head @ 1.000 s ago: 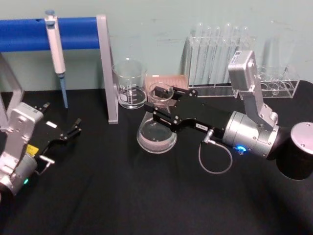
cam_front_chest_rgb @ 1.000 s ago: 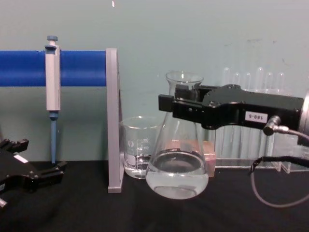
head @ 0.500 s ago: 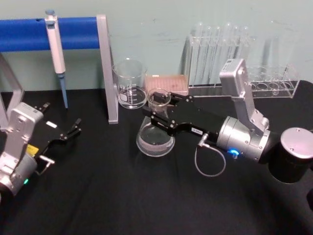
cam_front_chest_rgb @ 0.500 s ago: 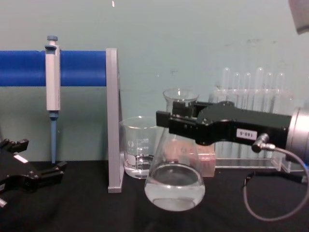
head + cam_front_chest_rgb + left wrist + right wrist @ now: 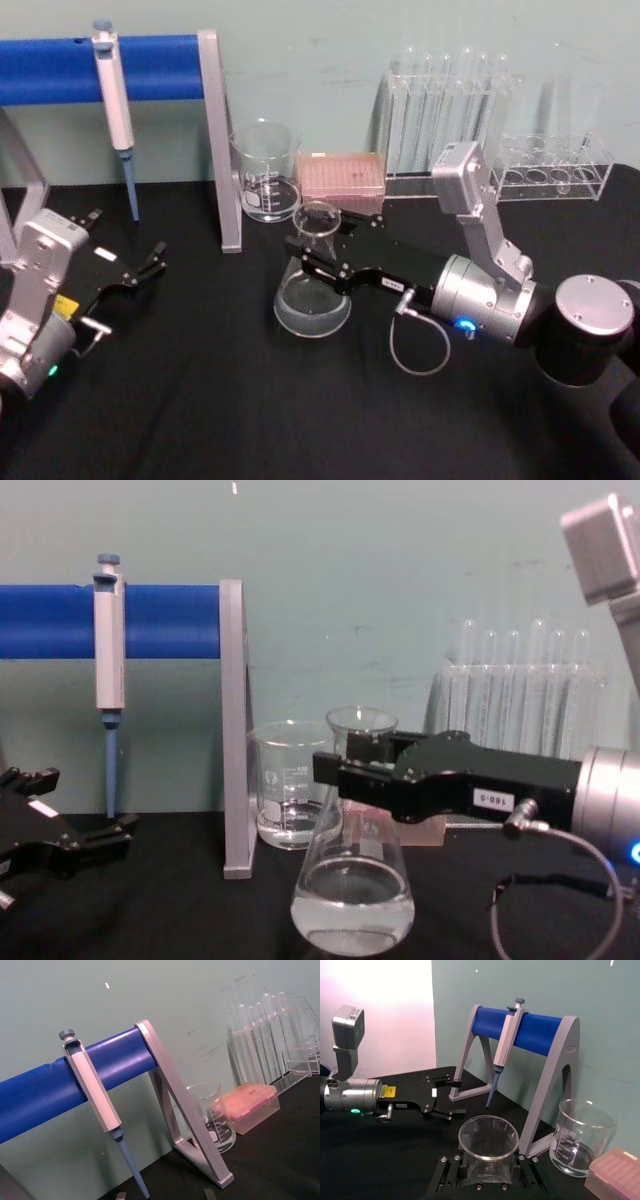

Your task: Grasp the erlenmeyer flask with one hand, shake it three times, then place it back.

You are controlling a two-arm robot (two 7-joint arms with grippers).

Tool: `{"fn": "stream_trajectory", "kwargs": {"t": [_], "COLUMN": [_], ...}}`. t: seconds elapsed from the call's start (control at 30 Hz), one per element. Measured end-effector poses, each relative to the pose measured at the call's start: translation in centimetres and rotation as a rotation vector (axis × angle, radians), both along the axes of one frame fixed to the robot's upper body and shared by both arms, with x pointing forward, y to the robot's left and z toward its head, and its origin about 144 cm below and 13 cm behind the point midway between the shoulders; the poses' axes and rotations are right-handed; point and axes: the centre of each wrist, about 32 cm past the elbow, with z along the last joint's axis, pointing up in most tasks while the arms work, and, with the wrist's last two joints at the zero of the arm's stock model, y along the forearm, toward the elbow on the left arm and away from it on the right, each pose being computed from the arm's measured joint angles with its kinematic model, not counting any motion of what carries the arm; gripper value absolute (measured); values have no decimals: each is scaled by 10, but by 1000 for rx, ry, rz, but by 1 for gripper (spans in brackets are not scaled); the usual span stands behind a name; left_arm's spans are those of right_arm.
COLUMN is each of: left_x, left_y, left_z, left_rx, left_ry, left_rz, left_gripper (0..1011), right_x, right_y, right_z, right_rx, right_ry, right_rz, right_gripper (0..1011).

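Open counter (image 5: pixel 250 410) lower centre: my right gripper (image 5: pixel 318 258), clamped on the erlenmeyer flask (image 5: pixel 312 302), has dropped there; left gripper (image 5: pixel 152 262) parked, jaws apart.

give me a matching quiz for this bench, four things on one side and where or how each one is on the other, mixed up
1 erlenmeyer flask
2 pipette
3 beaker
4 left gripper

A hanging on the blue bar
B open, idle on the robot's left
C neck held by the right gripper
D beside the stand's grey leg

Pairs: 1-C, 2-A, 3-D, 4-B
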Motion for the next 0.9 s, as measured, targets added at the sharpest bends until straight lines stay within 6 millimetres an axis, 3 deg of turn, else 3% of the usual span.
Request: {"fn": "stream_trajectory", "kwargs": {"t": [0.9], "left_x": [0], "left_y": [0], "left_z": [0], "left_rx": [0], "left_ry": [0], "left_rz": [0], "left_gripper": [1001], "right_x": [0], "right_y": [6], "right_z": [-30], "right_rx": [-2], "right_ry": [38], "right_rz": [-11], "right_gripper": [453]}}
